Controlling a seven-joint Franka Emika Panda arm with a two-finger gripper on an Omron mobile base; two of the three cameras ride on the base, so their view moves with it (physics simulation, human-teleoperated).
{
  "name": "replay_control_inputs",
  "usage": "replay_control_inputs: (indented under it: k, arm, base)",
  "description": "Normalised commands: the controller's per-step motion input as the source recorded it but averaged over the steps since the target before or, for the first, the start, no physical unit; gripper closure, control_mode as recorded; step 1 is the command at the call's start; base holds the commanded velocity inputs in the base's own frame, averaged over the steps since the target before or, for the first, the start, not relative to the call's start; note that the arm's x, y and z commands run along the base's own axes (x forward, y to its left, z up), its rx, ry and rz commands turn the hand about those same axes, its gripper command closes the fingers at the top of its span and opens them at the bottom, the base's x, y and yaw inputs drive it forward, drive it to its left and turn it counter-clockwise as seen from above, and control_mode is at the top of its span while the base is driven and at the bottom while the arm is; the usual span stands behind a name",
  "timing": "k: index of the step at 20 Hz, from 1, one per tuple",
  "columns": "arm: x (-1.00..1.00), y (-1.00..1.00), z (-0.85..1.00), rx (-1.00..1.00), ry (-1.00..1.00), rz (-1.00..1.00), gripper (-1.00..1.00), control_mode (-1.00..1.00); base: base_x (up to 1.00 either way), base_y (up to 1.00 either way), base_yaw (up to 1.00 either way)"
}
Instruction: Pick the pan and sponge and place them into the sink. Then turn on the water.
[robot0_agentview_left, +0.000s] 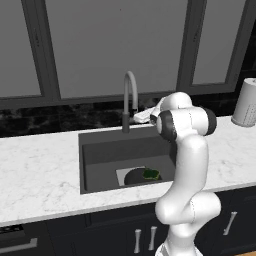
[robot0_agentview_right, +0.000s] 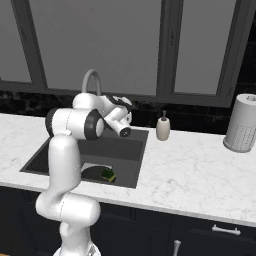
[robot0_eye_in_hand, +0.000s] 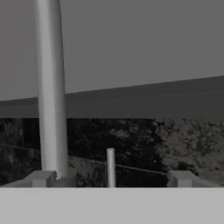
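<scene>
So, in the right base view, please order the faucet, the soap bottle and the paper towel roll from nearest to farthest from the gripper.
1. Faucet: just behind the open gripper, at the sink's back edge.
2. Soap bottle: on the counter, a little to the right.
3. Paper towel roll: far right on the counter.

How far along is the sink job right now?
Done: the round black frying pan and small green sponge lie in the dark grey sink. In hand: the open pincer faces the thin lever beside the grey gooseneck faucet. Left: turning the water on; none flows.
</scene>
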Motion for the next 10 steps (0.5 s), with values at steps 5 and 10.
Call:
replay_control_inputs:
  k: [5,10]
  arm:
    - [0.43,0.00,-0.09,0.00,0.05,0.00,-1.00,-1.00]
    - [0.42,0.00,-0.14,0.00,0.06,0.00,-1.00,-1.00]
  base:
    - [0.00,0.00,0.00]
    - [0.00,0.00,0.00]
